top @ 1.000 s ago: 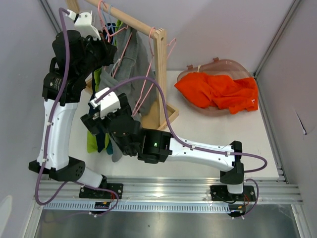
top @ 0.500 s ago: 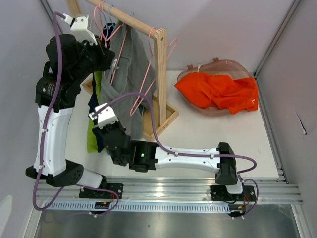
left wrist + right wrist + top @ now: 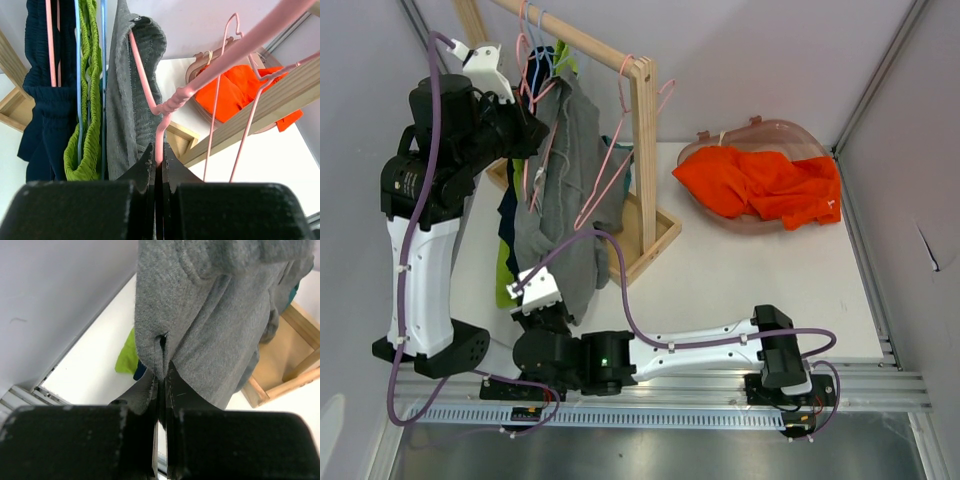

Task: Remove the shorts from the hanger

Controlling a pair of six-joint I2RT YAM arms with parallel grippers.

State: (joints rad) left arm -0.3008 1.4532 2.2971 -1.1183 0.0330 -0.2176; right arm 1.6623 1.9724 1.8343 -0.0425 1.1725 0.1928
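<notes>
The left hand (image 3: 159,159) is pinched shut on the pink hanger (image 3: 141,65) to steady it at the wooden rack (image 3: 642,150), while the right hand (image 3: 161,382) clamps the hem of the grey shorts (image 3: 215,315) draped on that hanger, likely to drag them off.

The grey shorts (image 3: 565,190) hang from a pink hanger (image 3: 145,75) at 10 o'clock, drawn taut and slanting down toward 7 o'clock. Beside them at 9 o'clock hang the lime green shorts (image 3: 90,125) and the dark navy shorts (image 3: 42,110), with the teal shorts (image 3: 296,290) barely showing. The orange shorts (image 3: 760,185) lie crumpled at 2 o'clock.
</notes>
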